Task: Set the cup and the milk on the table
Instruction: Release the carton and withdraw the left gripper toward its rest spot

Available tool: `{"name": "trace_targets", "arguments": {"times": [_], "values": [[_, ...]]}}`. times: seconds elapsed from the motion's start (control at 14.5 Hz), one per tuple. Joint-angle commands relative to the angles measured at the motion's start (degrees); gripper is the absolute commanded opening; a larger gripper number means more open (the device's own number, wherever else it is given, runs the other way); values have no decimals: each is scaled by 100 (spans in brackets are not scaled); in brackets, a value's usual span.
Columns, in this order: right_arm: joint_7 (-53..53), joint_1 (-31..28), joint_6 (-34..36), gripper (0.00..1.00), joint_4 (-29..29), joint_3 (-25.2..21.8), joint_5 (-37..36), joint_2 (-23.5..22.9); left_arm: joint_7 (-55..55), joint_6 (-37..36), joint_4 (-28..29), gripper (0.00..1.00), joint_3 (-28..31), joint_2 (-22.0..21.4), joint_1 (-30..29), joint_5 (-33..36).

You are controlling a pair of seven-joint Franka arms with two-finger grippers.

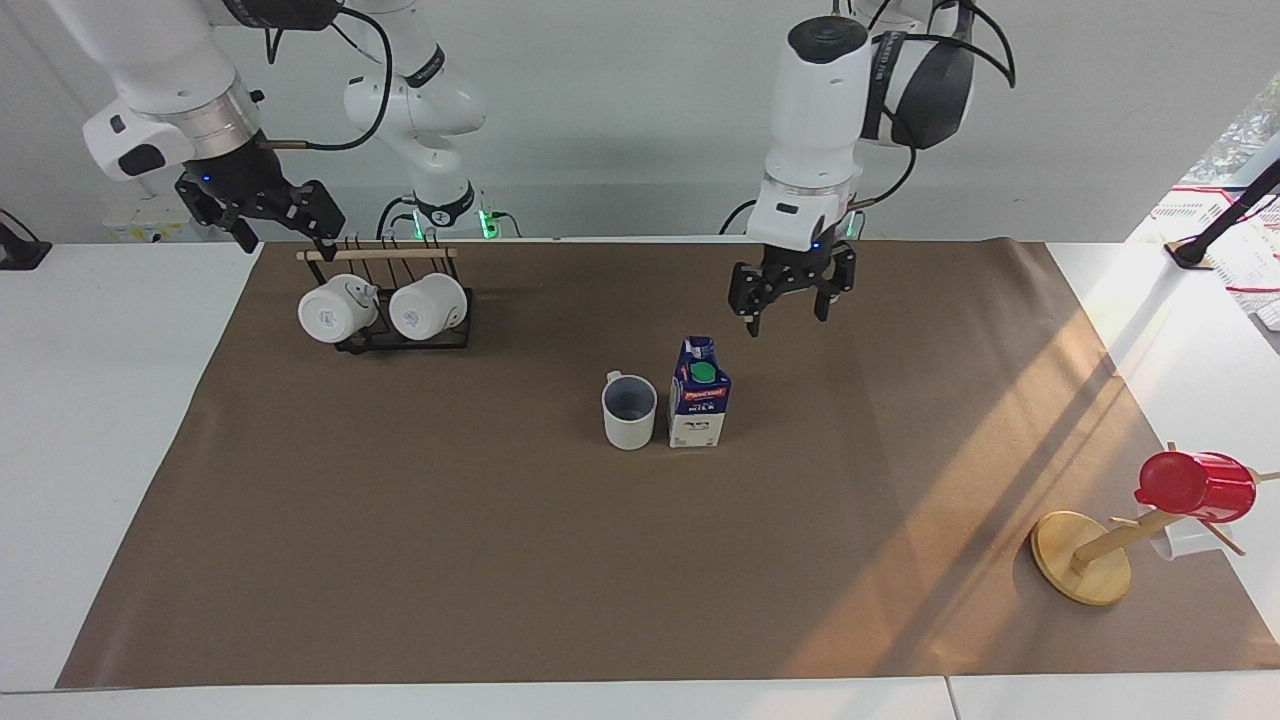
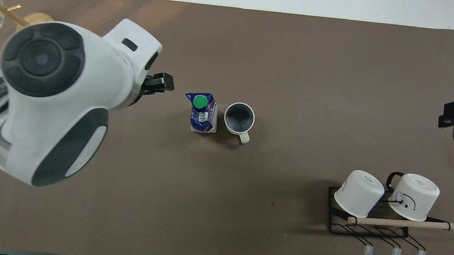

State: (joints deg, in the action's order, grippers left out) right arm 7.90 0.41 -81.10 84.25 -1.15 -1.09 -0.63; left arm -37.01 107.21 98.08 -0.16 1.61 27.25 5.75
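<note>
The cup (image 1: 629, 411) and milk (image 1: 699, 393) stand upright, just beside each other, mid-surface (image 1: 400, 560) — both look placed, so nothing seems left. The left gripper (image 1: 790, 291) hangs above, fingers spread and empty; the right gripper (image 1: 262, 212) waits off to the side of the rack (image 1: 400, 300) — fingers spread.

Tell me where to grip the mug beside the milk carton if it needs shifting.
Take the mug from straight above, pinching its wall at the rim on the part turned away from the milk carton. It stands upright and open. The carton crowds one flank, and the small loop handle points toward the robots.
</note>
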Motion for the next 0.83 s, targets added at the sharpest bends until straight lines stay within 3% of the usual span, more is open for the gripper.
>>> {"name": "trace_targets", "arguments": {"times": [0.0, 0.21, 0.76], "values": [[-78, -23, 33, 100, 47, 18, 83, 19, 990, -252, 168, 100, -1, -292, -623, -477], [-87, -32, 24, 100, 47, 18, 92, 19, 2002, -630, 142, 100, 25, -398, -1142, -522], [-78, -32, 24, 100, 47, 18, 92, 19, 3023, -1535, -384, 100, 60, -548, -2346, -697]]}}
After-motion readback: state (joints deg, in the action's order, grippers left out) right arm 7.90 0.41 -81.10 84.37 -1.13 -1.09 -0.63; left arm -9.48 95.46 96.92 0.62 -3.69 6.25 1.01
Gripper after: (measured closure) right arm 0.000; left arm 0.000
